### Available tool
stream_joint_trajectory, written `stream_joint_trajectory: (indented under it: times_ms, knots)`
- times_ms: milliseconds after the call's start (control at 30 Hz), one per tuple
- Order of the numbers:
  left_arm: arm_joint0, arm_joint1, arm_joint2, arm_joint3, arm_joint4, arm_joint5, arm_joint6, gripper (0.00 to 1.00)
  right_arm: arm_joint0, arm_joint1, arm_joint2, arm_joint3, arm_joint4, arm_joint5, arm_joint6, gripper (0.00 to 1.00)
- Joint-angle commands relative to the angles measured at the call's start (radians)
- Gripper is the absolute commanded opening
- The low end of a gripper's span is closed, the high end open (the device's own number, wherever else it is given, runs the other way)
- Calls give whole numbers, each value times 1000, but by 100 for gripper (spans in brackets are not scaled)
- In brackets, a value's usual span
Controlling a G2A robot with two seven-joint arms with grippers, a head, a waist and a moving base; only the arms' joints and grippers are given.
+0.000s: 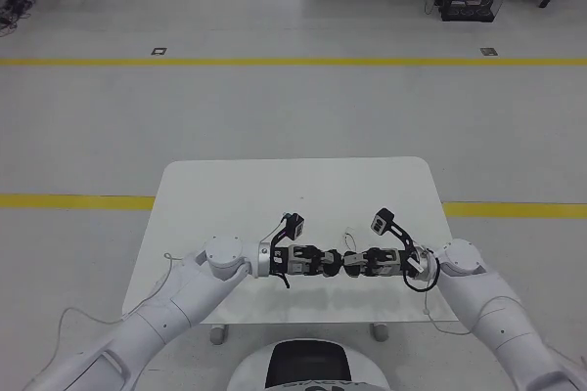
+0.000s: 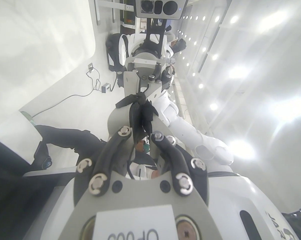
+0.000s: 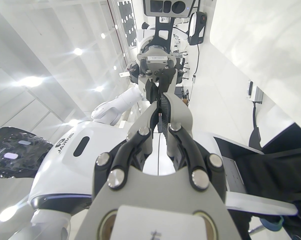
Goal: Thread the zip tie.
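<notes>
Both arms meet tip to tip over the near half of the white table (image 1: 293, 186). My left gripper (image 1: 331, 262) and my right gripper (image 1: 358, 262) point at each other, almost touching. A thin pale zip tie (image 1: 349, 238) arcs up from where the tips meet. In the right wrist view my right gripper (image 3: 160, 102) is shut, and the left gripper (image 3: 158, 86) faces it. In the left wrist view my left gripper (image 2: 139, 112) is shut, its black pads pressed together just before the right gripper (image 2: 140, 86).
The table's far half is bare white surface. Around the table is grey floor with yellow lines (image 1: 68, 201). Each wrist carries a black camera on a bracket (image 1: 292, 227) above its gripper.
</notes>
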Motion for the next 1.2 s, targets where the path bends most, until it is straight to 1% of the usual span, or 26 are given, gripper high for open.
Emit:
stream_joint_trajectory:
  times_ms: [0,167,200,233,267,367,533,600,667,700,967,1000,1033,1067,1167]
  knots:
    - [0,0,0,0,1,0,-1,0,-1,0,1,1,1,-1,0,0]
    - [0,-1,-1,0,2,-1,-4,0,0,0,-1,2,-2,3,0,0]
    - [0,-1,-1,1,3,-1,-4,0,0,-1,-1,3,-1,5,-2,22]
    - [1,-1,-1,1,3,-2,-3,0,1,0,-1,4,-3,7,-2,98]
    - [1,-1,-1,1,4,-3,-2,0,2,0,-1,4,-10,6,-3,100]
    - [4,0,-3,1,11,-9,4,0,2,3,8,5,-21,6,-5,100]
    - [9,2,-8,-2,19,-22,8,0,-8,14,41,-2,-39,9,-17,100]
    - [11,2,-9,-5,24,-38,3,0,-15,18,52,-11,-43,9,-19,100]
    - [13,3,-13,-14,29,-73,1,0,-17,19,55,-14,-44,10,-19,100]
    - [13,3,-13,-13,32,-78,1,0,-17,19,55,-14,-44,10,-19,100]
    - [13,3,-13,-15,36,-79,5,0,-17,19,55,-14,-44,10,-19,100]
    - [10,4,-12,-18,69,-84,24,0,-17,19,55,-14,-44,10,-19,100]
    - [9,5,-13,-16,109,-92,58,0,-17,19,55,-14,-44,10,-19,100]
    - [12,6,-14,-20,133,-100,80,0,-17,19,55,-14,-44,10,-19,100]
    - [18,15,-31,-28,210,-147,133,0,-17,19,55,-14,-44,10,-19,100]
